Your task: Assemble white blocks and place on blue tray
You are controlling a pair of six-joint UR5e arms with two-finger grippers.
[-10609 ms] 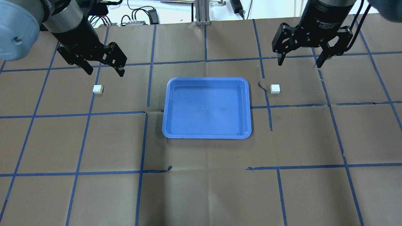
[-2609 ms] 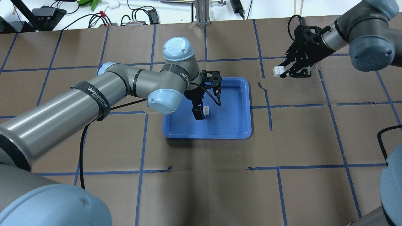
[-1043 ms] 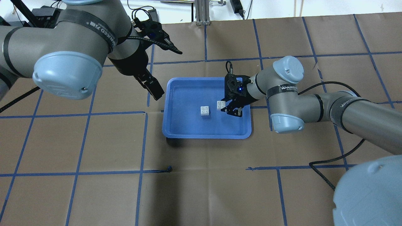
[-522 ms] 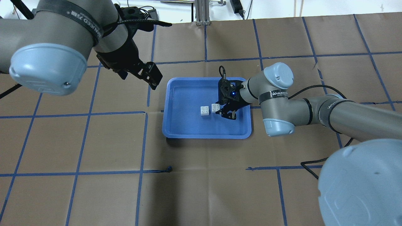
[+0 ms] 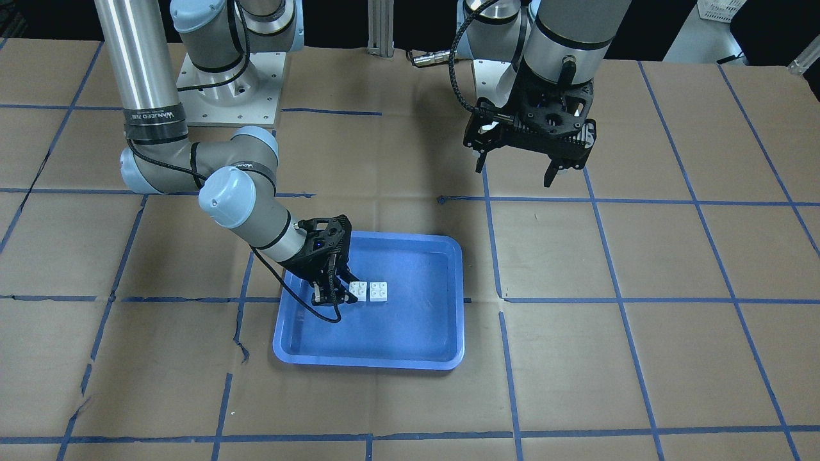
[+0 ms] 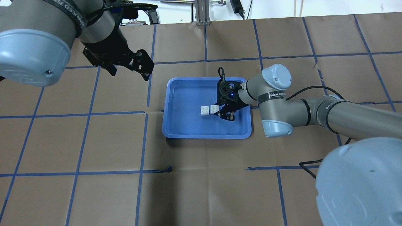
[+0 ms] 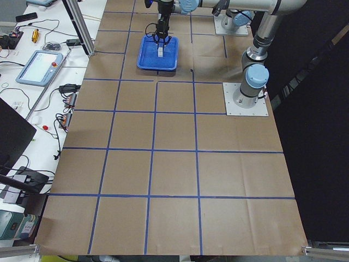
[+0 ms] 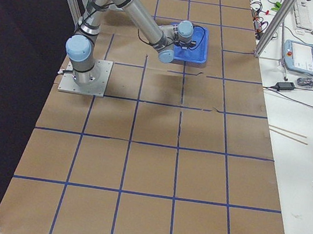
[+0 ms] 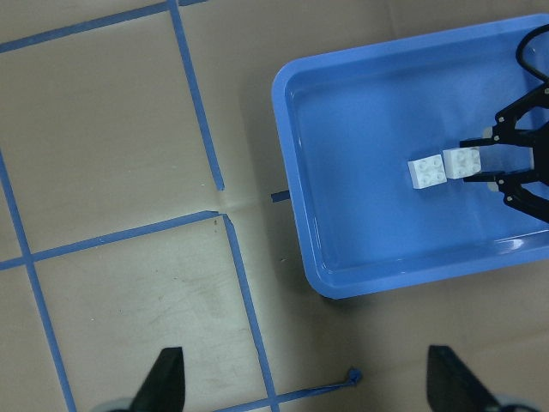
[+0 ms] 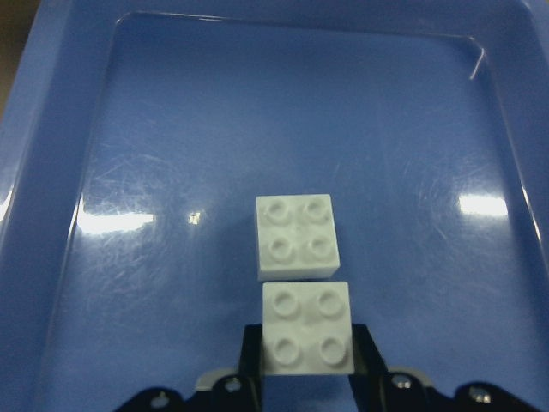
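Observation:
The blue tray [image 6: 207,136] lies mid-table. One white block [image 6: 204,110] sits loose on its floor, studs up. My right gripper [image 6: 216,109] is shut on the second white block [image 6: 214,108] and holds it low over the tray, right beside the loose one, not on top of it. The right wrist view shows the held block [image 10: 307,330] edge to edge with the loose block [image 10: 297,235]. My left gripper [image 6: 129,74] is open and empty, high over the table behind and left of the tray.
Brown paper with a blue tape grid [image 6: 144,141] covers the table. The right arm's cable [image 6: 314,91] trails over the table to the right of the tray. Cables and gear [image 6: 138,18] lie past the back edge.
My right gripper has carried its block leftward across the tray until it is beside the loose block. My left gripper, which earlier set that block down, has drawn back and to the left.

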